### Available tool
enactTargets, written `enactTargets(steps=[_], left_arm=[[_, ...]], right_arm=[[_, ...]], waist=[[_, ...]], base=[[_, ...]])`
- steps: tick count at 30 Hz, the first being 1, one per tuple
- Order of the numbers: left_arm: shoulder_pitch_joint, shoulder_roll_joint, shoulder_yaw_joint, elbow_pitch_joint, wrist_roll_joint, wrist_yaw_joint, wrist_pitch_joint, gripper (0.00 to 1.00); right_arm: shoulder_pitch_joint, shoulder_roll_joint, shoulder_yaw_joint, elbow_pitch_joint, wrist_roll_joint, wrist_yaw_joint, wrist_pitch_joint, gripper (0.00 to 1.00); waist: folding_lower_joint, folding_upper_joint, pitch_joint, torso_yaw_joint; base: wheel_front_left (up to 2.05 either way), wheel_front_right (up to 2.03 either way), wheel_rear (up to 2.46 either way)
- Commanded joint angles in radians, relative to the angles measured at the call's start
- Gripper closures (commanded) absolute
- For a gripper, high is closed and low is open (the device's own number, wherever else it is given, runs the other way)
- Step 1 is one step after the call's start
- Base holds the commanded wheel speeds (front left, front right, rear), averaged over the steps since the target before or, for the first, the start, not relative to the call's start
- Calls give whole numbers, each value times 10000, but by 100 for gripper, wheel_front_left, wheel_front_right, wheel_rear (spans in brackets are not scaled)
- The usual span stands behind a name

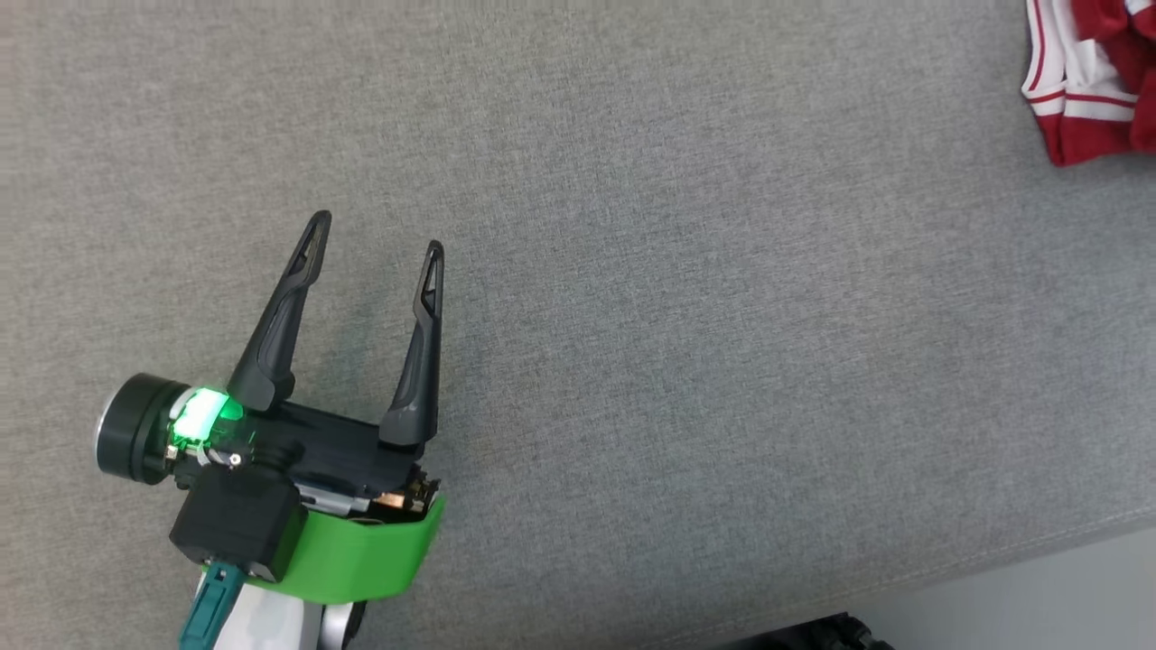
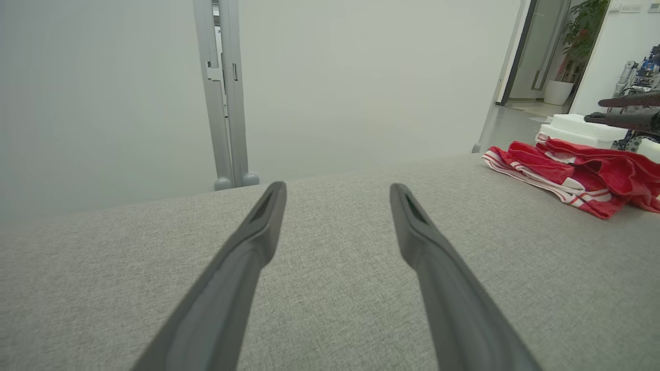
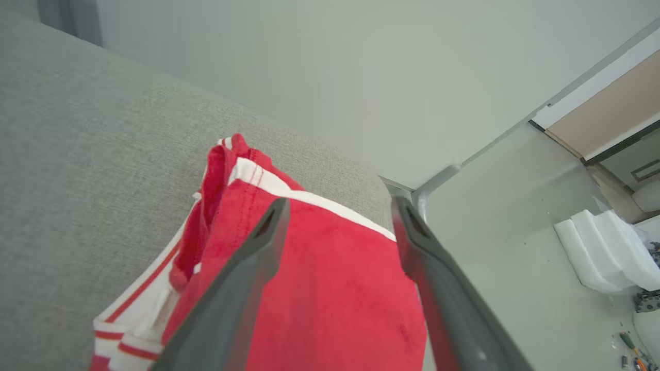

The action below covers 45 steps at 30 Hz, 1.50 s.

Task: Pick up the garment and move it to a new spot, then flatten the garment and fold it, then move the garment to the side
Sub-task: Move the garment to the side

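Left gripper [image 1: 377, 231] sits closest to the head camera, at the lower left, over the bare grey surface [image 1: 677, 316]. Its two dark fingers are spread wide with nothing between them, pointing up and slightly right in that view. A green light [image 1: 203, 415] glows at its base and a green band [image 1: 361, 551] wraps the wrist. In the left wrist view the same fingers [image 2: 242, 268] stand parted over the grey cloth; whether they touch it I cannot tell.

The garment [image 1: 1084, 117], red with white stripes, lies bunched at the upper right corner of the head view, well apart from the left gripper and cut off by the frame edge. From the left wrist the garment [image 2: 577, 175] shows as a rumpled heap on the far right side of the surface. The right gripper [image 2: 594, 110] hangs just above it there, fingers apart and clear of the cloth.

In the right wrist view the right gripper [image 3: 340, 203] has its fingers spread, pinching nothing. Red cloth [image 3: 330, 288] shows between and below them, close to the corner of the surface.

Beyond the garment, white foam blocks [image 3: 603, 247] lie on the floor. A potted plant [image 2: 588, 31] stands by a doorway, and a grey post [image 2: 224, 93] rises behind the far edge of the surface.
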Motion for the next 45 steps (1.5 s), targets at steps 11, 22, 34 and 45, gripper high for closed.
enactTargets(steps=[11, 22, 34, 45], left_arm=[[610, -520, 479, 1649, -998, 416, -9, 0], [1475, -602, 695, 3192, -1601, 737, -14, 0], [2677, -594, 950, 3418, -1826, 925, -12, 0], [3772, -595, 1085, 2820, -1513, 374, -12, 0]], right_arm=[[3752, 3414, -2755, -1741, -701, -21, -59, 0], [7276, 6133, -4427, -3016, -1878, -21, -61, 0], [10006, 7093, -5073, -5190, -3048, -21, -61, 0], [11872, 7805, -5963, -7050, -3987, -19, -61, 0]], waist=[[0, 0, -2340, 1058], [0, 0, -4434, 1822], [0, 0, -5906, 2105], [0, 0, -6761, 2223]], base=[[0, 0, 0], [0, 0, 0], [0, 0, 0], [0, 0, 0]])
